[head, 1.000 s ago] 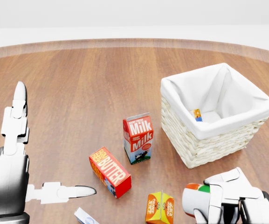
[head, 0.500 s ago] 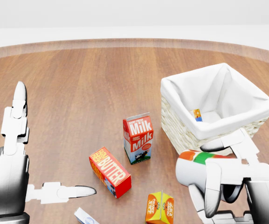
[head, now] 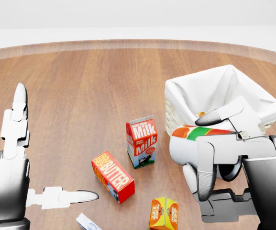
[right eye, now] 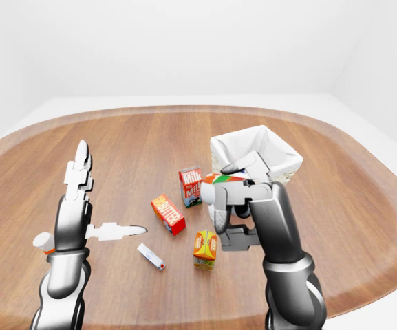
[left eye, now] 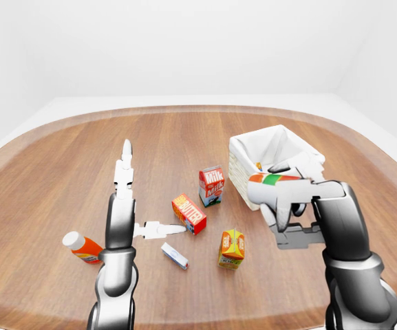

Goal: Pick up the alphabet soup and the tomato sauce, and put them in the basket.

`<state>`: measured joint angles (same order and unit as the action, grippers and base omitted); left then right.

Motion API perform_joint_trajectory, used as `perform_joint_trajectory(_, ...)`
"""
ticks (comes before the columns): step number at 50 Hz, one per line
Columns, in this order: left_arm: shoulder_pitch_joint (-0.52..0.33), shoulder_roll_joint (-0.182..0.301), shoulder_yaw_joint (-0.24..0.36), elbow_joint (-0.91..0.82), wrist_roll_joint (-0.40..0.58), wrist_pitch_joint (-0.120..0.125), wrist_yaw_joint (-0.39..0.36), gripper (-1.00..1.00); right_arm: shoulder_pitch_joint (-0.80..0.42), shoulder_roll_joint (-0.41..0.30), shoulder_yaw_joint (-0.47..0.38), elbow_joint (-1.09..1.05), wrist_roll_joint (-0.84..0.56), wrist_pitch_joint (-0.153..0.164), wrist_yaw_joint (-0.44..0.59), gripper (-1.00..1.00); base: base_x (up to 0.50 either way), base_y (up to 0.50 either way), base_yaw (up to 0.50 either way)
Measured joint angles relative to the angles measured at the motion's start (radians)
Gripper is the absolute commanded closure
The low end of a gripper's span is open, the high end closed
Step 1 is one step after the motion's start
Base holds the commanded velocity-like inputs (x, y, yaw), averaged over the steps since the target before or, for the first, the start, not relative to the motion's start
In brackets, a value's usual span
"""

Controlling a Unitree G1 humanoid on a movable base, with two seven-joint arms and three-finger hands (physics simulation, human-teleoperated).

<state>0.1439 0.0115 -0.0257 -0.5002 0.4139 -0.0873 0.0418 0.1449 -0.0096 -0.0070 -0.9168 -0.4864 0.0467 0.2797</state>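
Now higher, right hand point(head: 224, 158) gripping can point(head: 188, 146)

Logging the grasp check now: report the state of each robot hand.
Left robot hand: open, fingers spread, holding nothing.
Right robot hand: shut on a can, beside the basket.

- A large rounded wooden table point(left eye: 184, 137) with a raised, lighter rim is seen filling most of the eye views.
- Plain white walls point(left eye: 184, 48) and a pale floor point(left eye: 384, 130) are shown beyond it.
- Everything is lit evenly and softly.
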Motion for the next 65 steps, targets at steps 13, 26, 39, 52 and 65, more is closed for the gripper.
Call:
perform_joint_trajectory(13,0.001,0.0,-0.001,-0.003,0.0,0.0,-0.002,-1.0,-0.131,-0.024,0.003,0.057,-0.054,0.041,0.02,1.0,0.0,0.0,0.0)
perform_joint_trajectory(26,0.001,0.0,-0.002,-0.002,0.0,0.0,-0.002,-1.0,-0.275,-0.062,-0.026,0.205,-0.092,0.041,0.019,1.0,0.0,0.0,0.0)
perform_joint_trajectory(39,0.0,0.0,-0.001,-0.002,-0.001,0.0,-0.002,-1.0,-0.4,-0.103,-0.061,0.326,-0.098,0.041,0.008,1.0,0.0,0.0,0.0)
perform_joint_trajectory(52,0.0,0.0,0.0,-0.002,-0.001,0.0,-0.002,-1.0,-0.504,-0.138,-0.079,0.43,-0.106,0.041,-0.026,1.0,0.0,0.0,0.0)
perform_joint_trajectory(65,0.0,0.0,0.0,-0.002,-0.001,0.0,-0.003,-1.0,-0.615,-0.187,-0.097,0.625,-0.111,0.023,-0.122,1.0,0.0,0.0,0.0)
